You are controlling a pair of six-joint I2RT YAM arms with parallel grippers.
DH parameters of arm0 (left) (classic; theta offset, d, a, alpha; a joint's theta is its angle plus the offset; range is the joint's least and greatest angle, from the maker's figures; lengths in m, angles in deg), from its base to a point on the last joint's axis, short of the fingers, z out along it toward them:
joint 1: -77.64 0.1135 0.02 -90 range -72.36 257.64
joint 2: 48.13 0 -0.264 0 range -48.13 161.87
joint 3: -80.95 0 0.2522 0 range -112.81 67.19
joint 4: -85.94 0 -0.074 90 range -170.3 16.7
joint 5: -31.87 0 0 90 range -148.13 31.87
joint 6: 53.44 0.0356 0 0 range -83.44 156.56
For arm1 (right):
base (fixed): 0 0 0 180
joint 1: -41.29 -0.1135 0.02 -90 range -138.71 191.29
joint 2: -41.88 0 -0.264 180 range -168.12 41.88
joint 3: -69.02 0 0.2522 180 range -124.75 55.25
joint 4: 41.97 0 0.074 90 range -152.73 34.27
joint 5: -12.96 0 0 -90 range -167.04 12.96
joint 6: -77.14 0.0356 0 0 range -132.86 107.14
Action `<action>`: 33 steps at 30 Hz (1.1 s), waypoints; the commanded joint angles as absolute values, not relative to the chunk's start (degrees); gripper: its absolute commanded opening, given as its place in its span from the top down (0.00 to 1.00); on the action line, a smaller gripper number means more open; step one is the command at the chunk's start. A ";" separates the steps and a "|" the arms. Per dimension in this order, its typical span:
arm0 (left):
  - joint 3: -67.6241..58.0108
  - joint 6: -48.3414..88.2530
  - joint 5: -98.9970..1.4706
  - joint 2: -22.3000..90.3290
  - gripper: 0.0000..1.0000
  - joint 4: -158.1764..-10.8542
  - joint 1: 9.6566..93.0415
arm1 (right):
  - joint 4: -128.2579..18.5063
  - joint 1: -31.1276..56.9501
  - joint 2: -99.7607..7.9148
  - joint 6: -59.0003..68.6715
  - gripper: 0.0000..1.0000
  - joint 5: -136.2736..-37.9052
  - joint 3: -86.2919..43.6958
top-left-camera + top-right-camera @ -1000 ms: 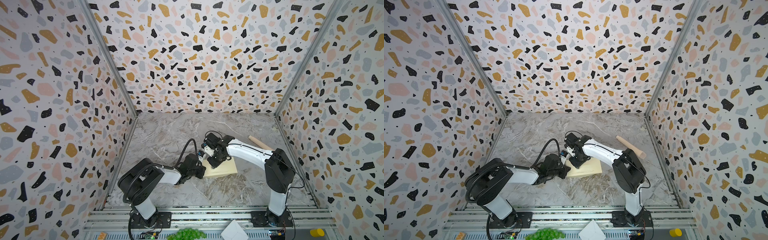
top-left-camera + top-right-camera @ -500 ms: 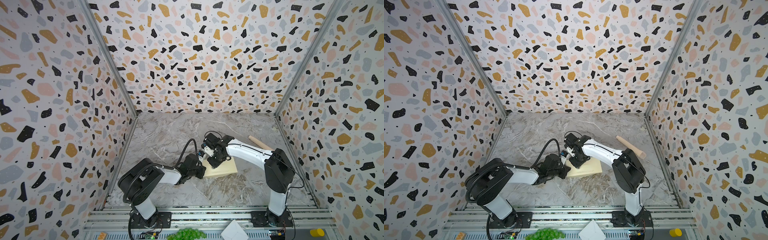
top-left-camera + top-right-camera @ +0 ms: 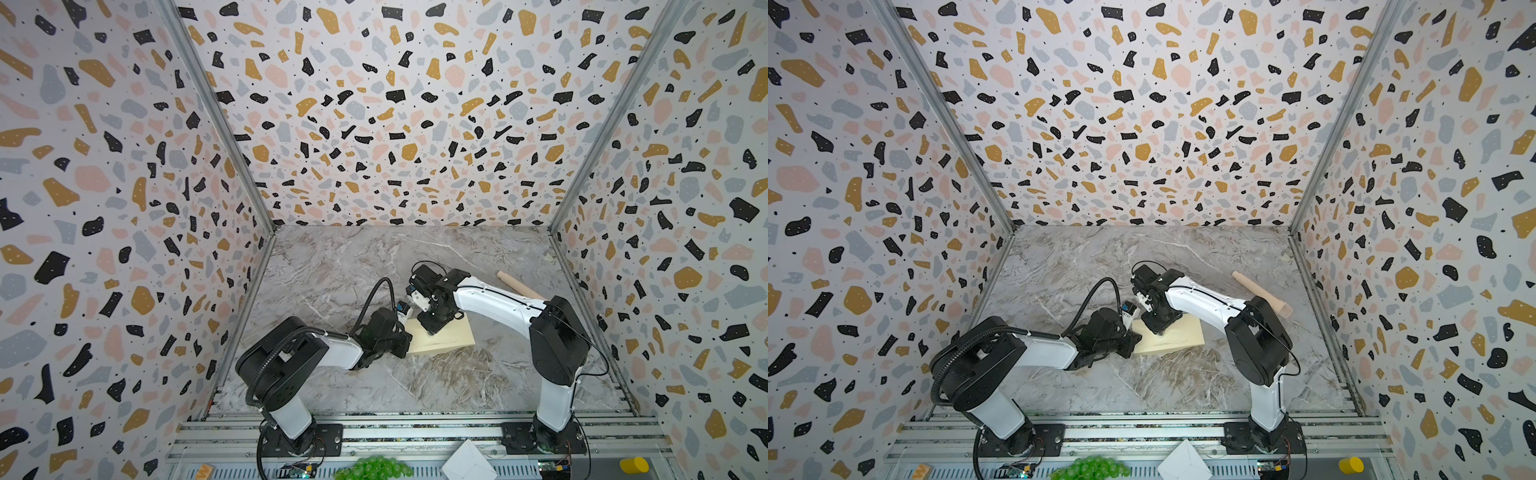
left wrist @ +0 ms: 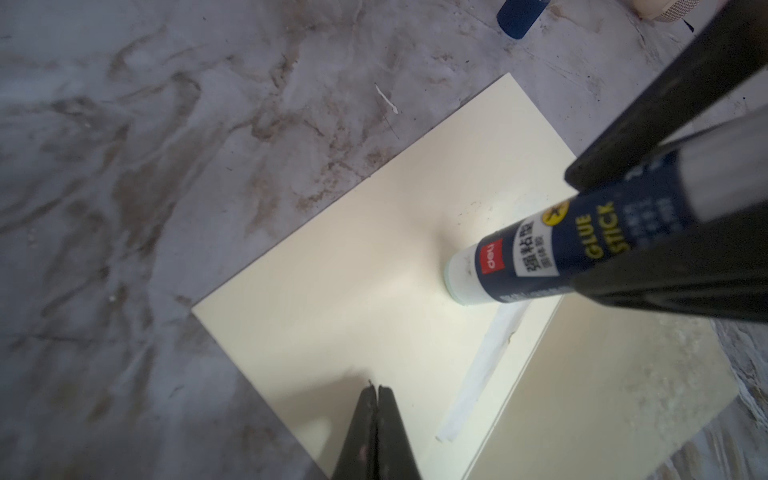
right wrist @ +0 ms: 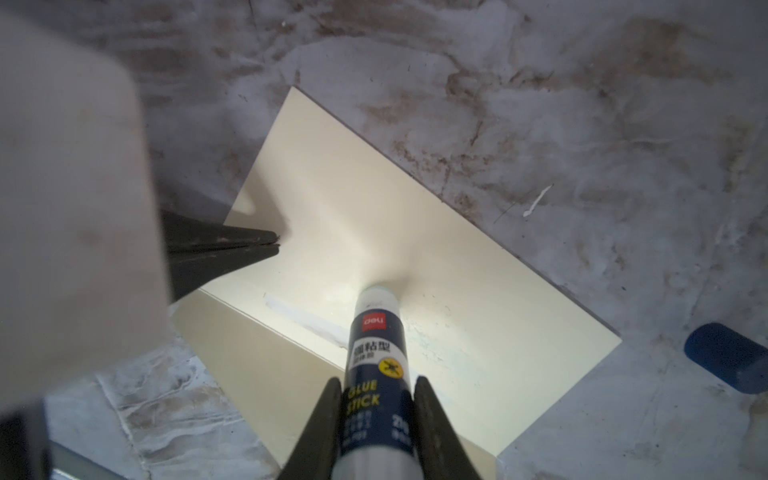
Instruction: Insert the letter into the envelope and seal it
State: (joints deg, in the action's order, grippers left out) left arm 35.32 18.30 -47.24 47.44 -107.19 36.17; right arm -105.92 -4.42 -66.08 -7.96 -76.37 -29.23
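The right arm rises from its base, bends at the elbow and reaches toward the middle of the table [image 3: 332, 266]. Its right gripper [image 5: 376, 384] points down and is squeezed tight around a blue glue stick [image 5: 376, 345]. The white end of the glue stick presses on the cream envelope [image 4: 353, 291].

The left arm lies low and reaches in from the other side. The left gripper [image 4: 376, 388] is closed, with nothing between its two fingers. Its tips look to rest on the envelope, close to one edge.

The envelope lies flat on the marble table, in the middle, between the two arms. A white strip [image 4: 486, 365] runs along it beside a fold line.

A blue cap [image 5: 727, 357] lies on the table just past one corner of the envelope. A wooden stick [image 3: 519, 286] lies farther back on the right, partly hidden by the right arm in a top view. The two grippers are very close together over the envelope.

Speckled walls [image 3: 374, 124] close the table in at the back and both sides. Bare marble stretches from the envelope to the back wall. At the front, a metal rail [image 3: 415, 432] runs across, with green grapes [image 3: 374, 467], a folded white paper [image 3: 467, 463] and a small yellow thing [image 3: 633, 465] beyond it.
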 commanded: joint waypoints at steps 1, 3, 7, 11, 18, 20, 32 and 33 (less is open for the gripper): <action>35.65 19.35 -49.00 49.08 1.00 -102.54 36.33 | -108.91 -3.62 -66.05 -7.48 1.00 -74.22 -29.64; 35.64 19.43 -49.13 49.15 1.00 -102.53 36.33 | -108.98 -3.42 -65.97 -7.42 1.00 -74.09 -29.34; 35.73 19.58 -49.21 49.25 1.00 -102.53 36.36 | -109.23 -2.76 -65.62 -7.41 1.00 -73.97 -28.68; 35.73 19.63 -49.18 49.34 1.00 -102.53 36.35 | -109.43 -2.00 -65.10 -7.55 1.00 -73.80 -28.08; 35.76 19.73 -49.29 49.43 1.00 -102.44 36.37 | -109.69 -0.90 -64.10 -7.68 1.00 -73.52 -26.54; 35.73 19.78 -49.40 49.51 1.00 -102.42 36.32 | -109.71 -0.59 -63.78 -7.76 1.00 -73.42 -25.91; 35.73 19.78 -49.36 49.61 1.00 -102.36 36.33 | -109.86 1.50 -61.70 -7.86 1.00 -73.03 -23.00; 35.81 19.72 -49.36 49.63 1.00 -102.28 36.34 | -109.89 1.75 -61.57 -7.95 1.00 -73.03 -22.73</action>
